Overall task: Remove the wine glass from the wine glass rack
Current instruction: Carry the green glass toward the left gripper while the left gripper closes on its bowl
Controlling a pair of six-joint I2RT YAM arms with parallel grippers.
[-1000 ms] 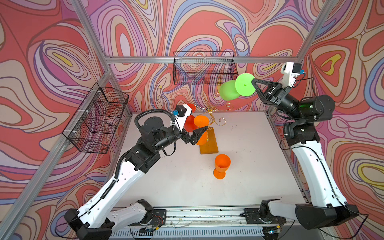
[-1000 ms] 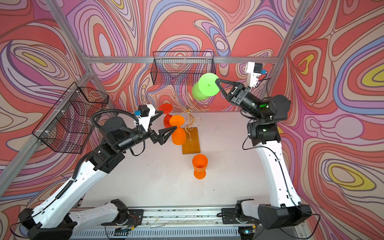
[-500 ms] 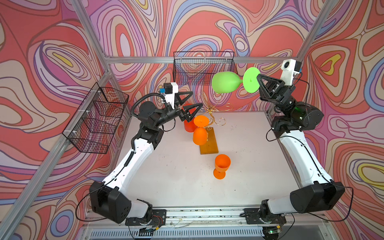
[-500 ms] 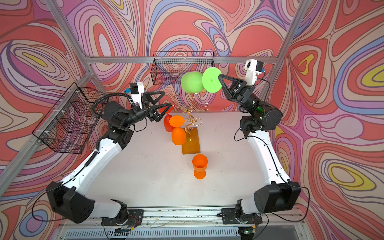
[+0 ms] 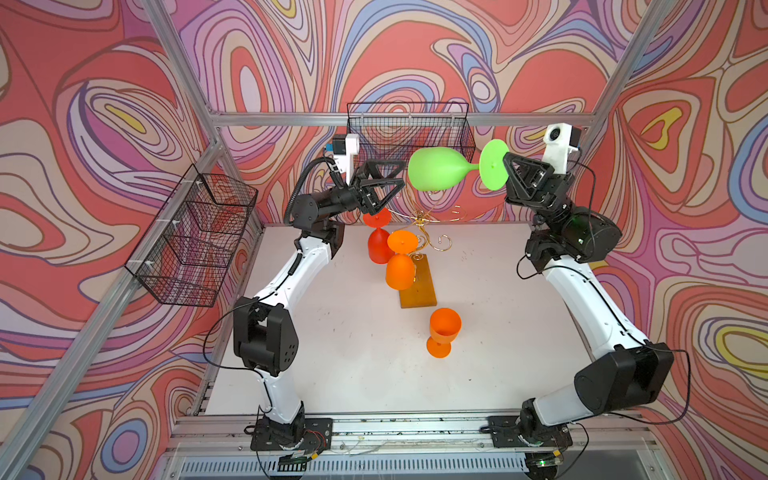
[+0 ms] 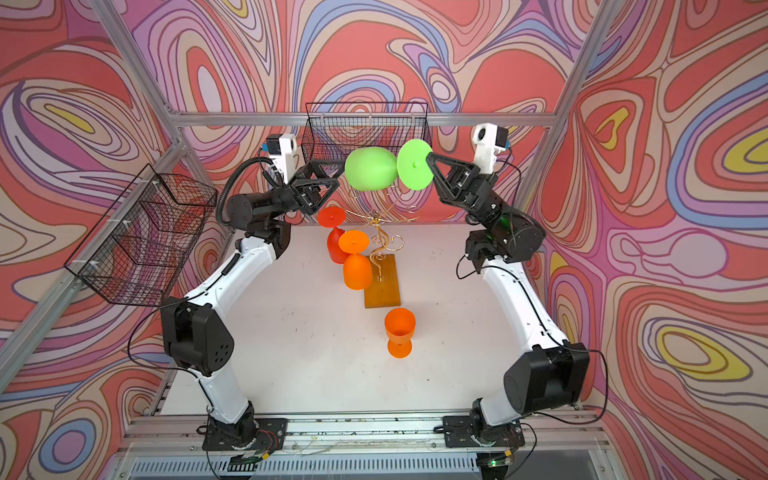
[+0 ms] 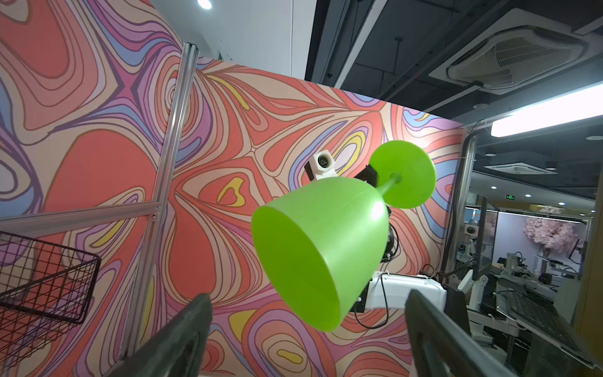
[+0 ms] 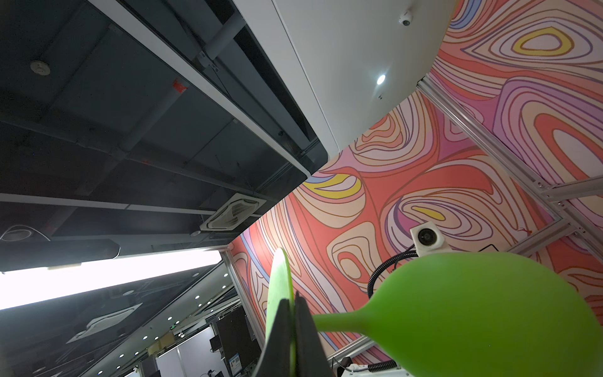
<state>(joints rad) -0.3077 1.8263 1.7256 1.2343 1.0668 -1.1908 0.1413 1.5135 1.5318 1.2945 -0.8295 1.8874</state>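
A green wine glass (image 5: 436, 168) (image 6: 370, 168) hangs sideways in the air above the wine glass rack (image 5: 417, 286) (image 6: 382, 286), a gold wire tree on a wooden base. My right gripper (image 5: 505, 160) (image 6: 430, 160) (image 8: 295, 302) is shut on the glass's round foot, with the bowl (image 8: 489, 313) pointing towards the left arm. My left gripper (image 5: 400, 174) (image 6: 334, 172) (image 7: 306, 295) is open right at the bowl's mouth (image 7: 319, 248), and nothing is clamped between its fingers. A red glass (image 5: 378, 249) and an orange glass (image 5: 400, 270) hang upside down on the rack.
Another orange glass (image 5: 444, 330) (image 6: 400, 328) stands upright on the white table in front of the rack's base. A black wire basket (image 5: 409, 124) hangs on the back wall just behind the green glass. A second basket (image 5: 191, 237) is on the left wall.
My left gripper rose from beside the rack's hanging glasses up to the green glass's bowl. My right gripper swung the green glass round so that its bowl points left.
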